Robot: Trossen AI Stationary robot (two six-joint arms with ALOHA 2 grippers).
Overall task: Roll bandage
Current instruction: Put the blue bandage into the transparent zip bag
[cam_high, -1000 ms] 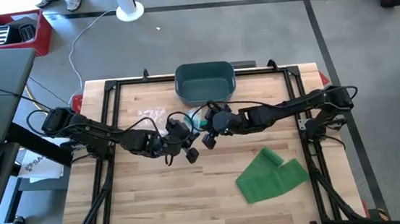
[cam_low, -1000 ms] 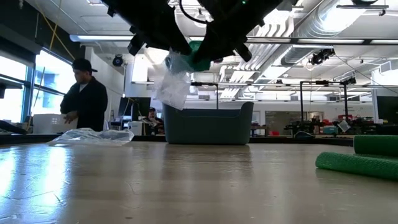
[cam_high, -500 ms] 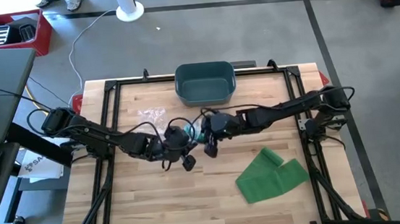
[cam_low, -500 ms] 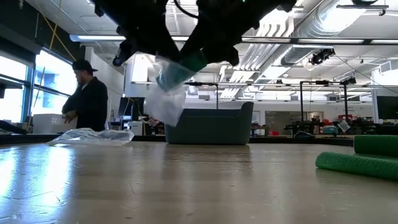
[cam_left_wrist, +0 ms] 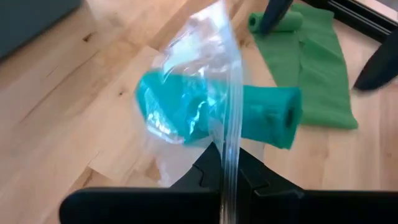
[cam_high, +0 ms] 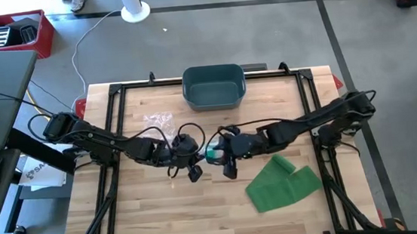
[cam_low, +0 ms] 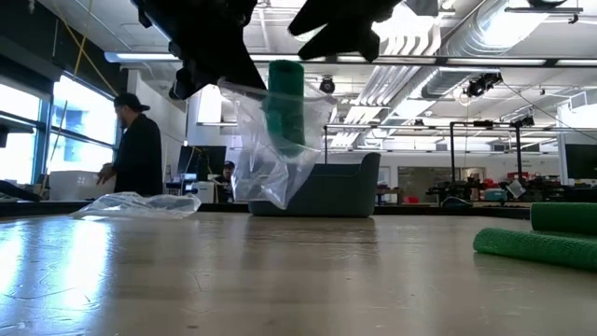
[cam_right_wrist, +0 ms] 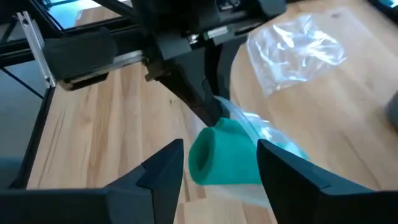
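Above the middle of the table, a teal bandage roll (cam_right_wrist: 221, 155) sits half inside a clear plastic bag (cam_low: 270, 154), its open end poking out of the bag's mouth. I have my left gripper (cam_left_wrist: 224, 177) pinched shut on the bag's edge, so the film hangs from it with the roll inside, clear of the wood. My right gripper (cam_right_wrist: 214, 165) has its fingers about half open on either side of the roll's exposed end, not pressing on it as far as I can tell.

I judge this to be the bagging step: the roll is done and partly in. Next I would either nudge it deeper or back the right arm away, keeping the left pinch firm so the slippery film does not slide out.

The roll is a tight, soft-looking cylinder with a hollow core. The bag is thin, crinkled and glossy. Near and to the right, a green bandage (cam_high: 281, 182) lies flat on the wooden table (cam_high: 164, 212), one end partly rolled. A second crumpled clear bag (cam_high: 160, 120) lies far left, and a dark teal bin (cam_high: 214, 85) stands at the far edge.
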